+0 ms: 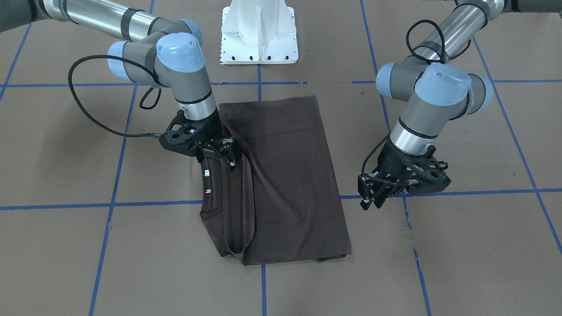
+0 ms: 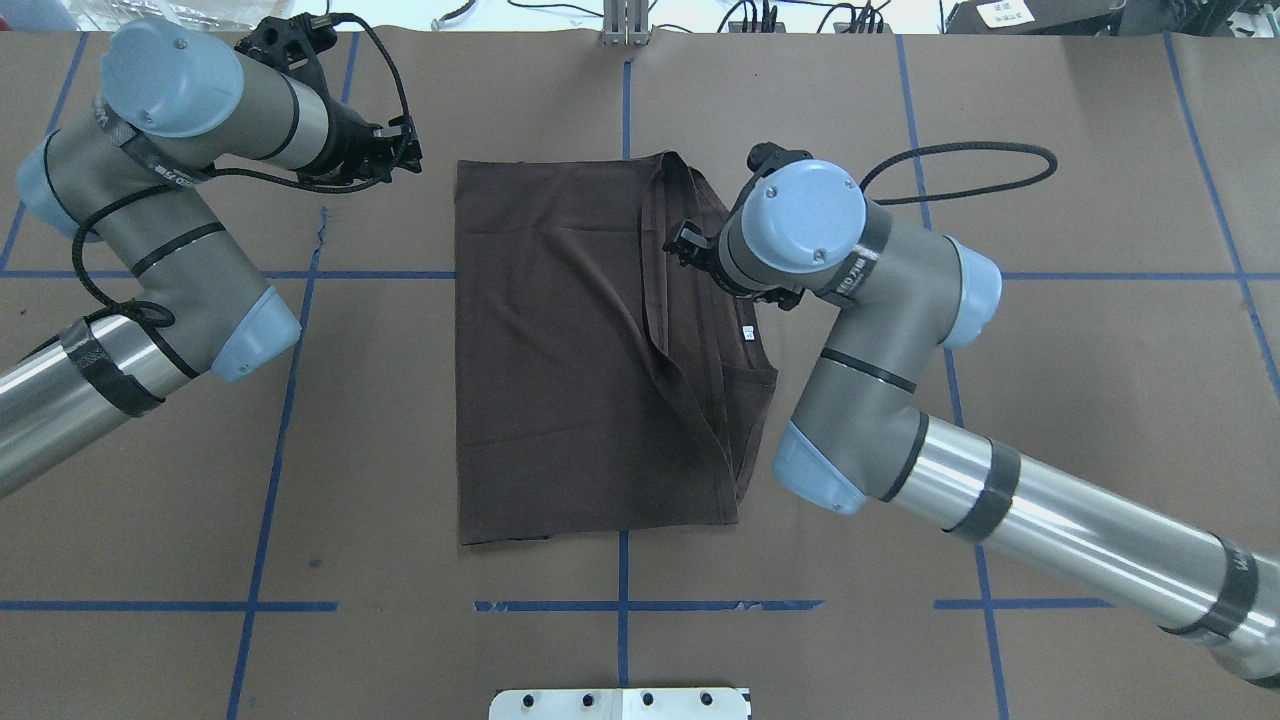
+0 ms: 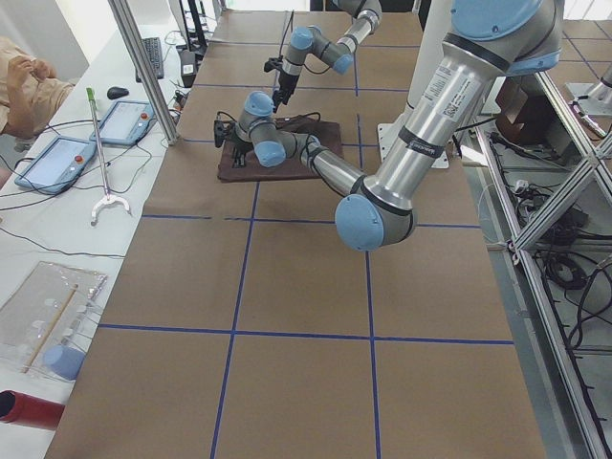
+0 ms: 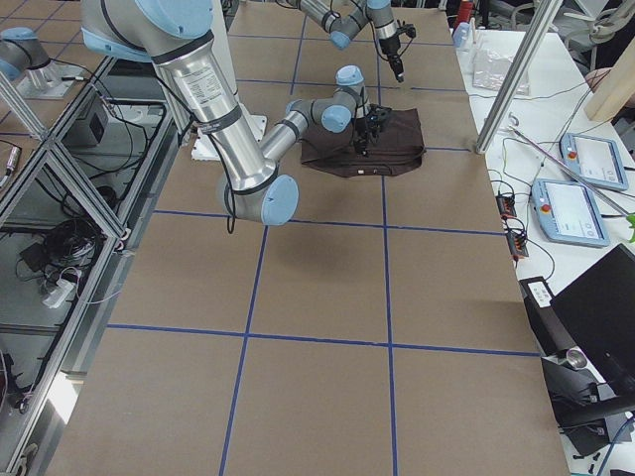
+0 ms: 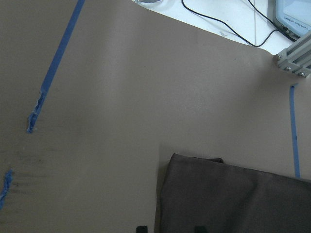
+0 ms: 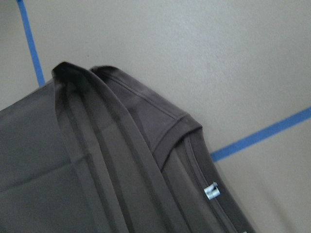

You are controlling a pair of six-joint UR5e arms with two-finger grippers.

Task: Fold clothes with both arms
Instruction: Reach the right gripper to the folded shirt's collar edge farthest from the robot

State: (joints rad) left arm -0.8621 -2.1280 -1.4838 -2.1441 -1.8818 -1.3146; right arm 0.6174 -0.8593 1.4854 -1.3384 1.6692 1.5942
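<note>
The dark brown T-shirt (image 2: 560, 350) lies folded into a long rectangle on the brown table, its ribbed collar and sleeve edges bunched along one side. A small white neck tag (image 6: 210, 191) shows there. My right gripper (image 1: 226, 153) hovers open just over that bunched edge near the collar, with nothing between its fingers. Off the shirt's far corner my left gripper (image 1: 372, 199) stands open over bare table. In the left wrist view that corner of the T-shirt (image 5: 233, 199) lies just ahead of the two separated fingertips (image 5: 141, 228).
The white bolted pedestal (image 1: 259, 35) stands at the robot's side of the table. Blue tape lines (image 2: 620, 605) grid the brown cover. Beyond the far edge are tablets (image 3: 57, 158), a grabber tool (image 3: 100, 153), an aluminium post (image 3: 143, 67) and a person's hand.
</note>
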